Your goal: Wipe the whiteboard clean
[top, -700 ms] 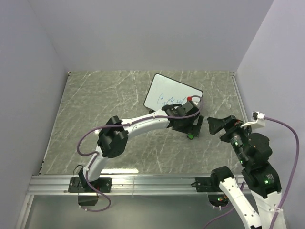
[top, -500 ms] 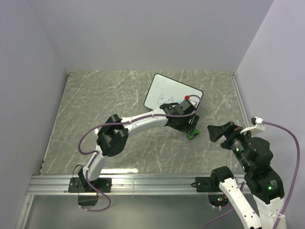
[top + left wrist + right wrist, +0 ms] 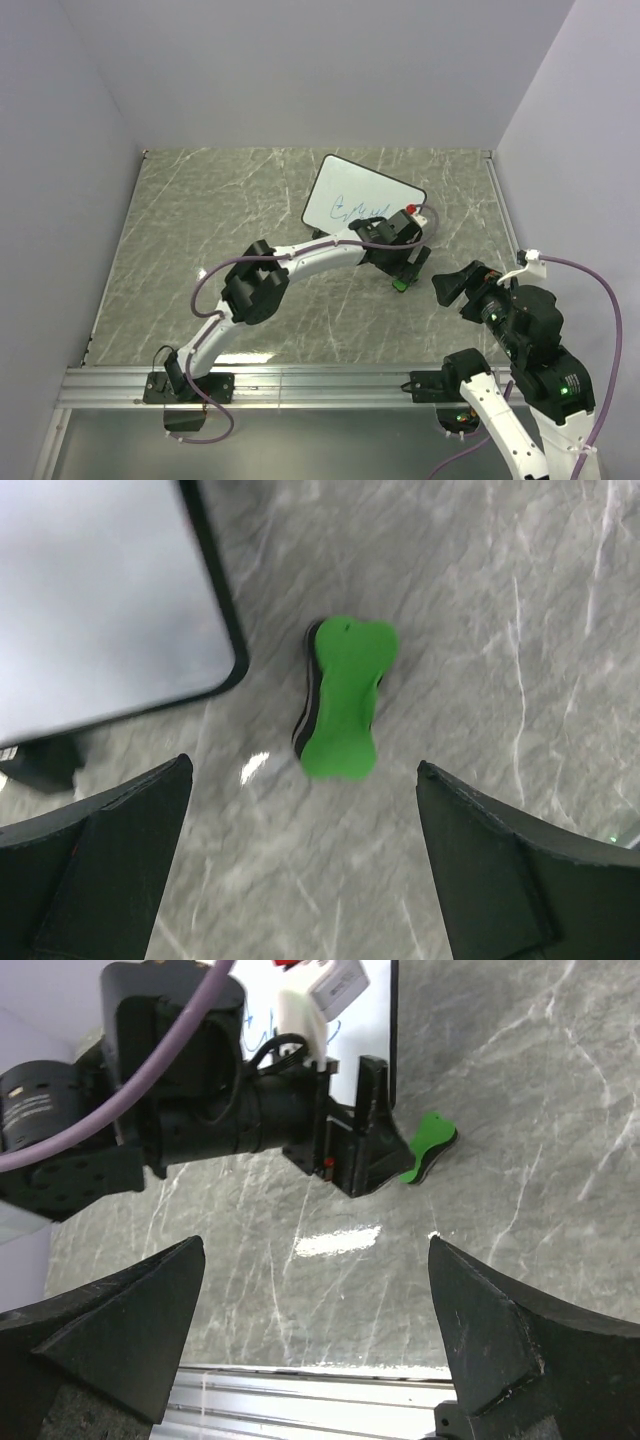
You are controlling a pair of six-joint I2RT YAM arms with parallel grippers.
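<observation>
Small whiteboard point(image 3: 345, 190), blue scribble unwiped
White, with rounded corners and a thin black edge, it lies face up and skewed on the counter point(image 3: 200, 250), just beyond the left pincer point(image 3: 408, 268), writing nearest it.

whiteboard point(image 3: 345, 185): white, thin black edge, blue scribble | bone-shaped eraser point(image 3: 345, 695): bright green top, black-and-white layered side | table point(image 3: 200, 220): grey marble, white veins | cable point(image 3: 222, 990): purple | walls point(image 3: 300, 70): pale lavender
</observation>
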